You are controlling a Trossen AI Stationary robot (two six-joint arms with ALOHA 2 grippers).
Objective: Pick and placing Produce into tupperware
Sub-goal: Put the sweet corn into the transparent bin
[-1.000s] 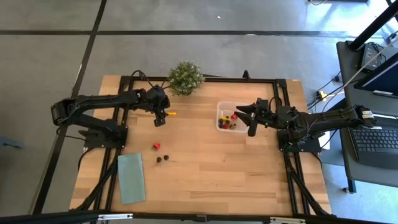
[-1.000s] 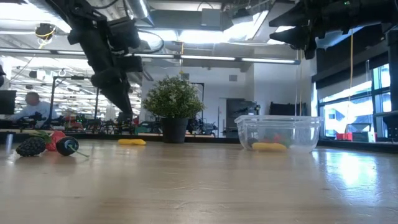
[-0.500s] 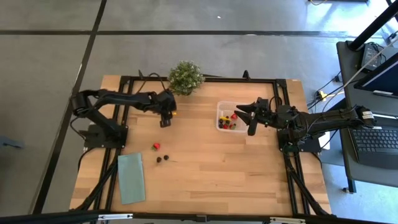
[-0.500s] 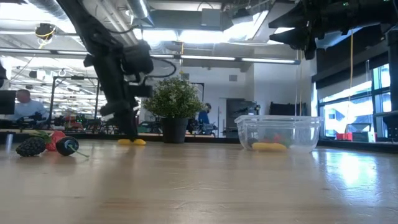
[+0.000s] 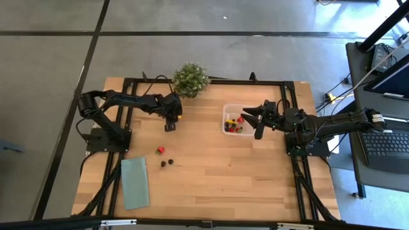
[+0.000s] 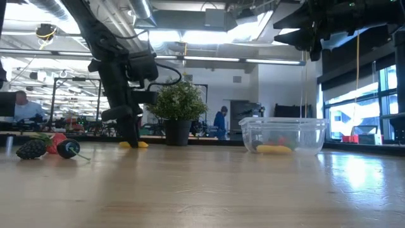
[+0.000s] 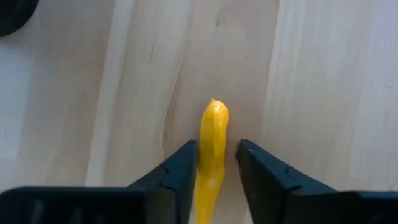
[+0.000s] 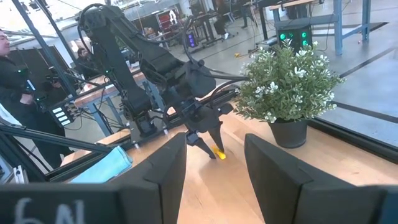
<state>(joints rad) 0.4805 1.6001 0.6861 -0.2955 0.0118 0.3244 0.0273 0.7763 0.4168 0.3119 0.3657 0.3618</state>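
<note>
Left wrist view: left gripper (image 7: 212, 163) down at the table (image 7: 311, 74), fingers narrow, one on each side of a yellow banana (image 7: 211, 140), maybe touching but not squeezing yet. Looks tiny, light, smooth, hard plastic. Could slip out, so best held at the fat middle. High view: banana only a small yellow speck by the plant (image 5: 190, 78), but clear box (image 5: 234, 120) well apart, already holding some fruit, with right gripper (image 5: 253, 118) waiting open just beside it. Red piece (image 5: 161, 150) and dark berries (image 5: 167, 162) near the green cloth (image 5: 135, 182).
</note>
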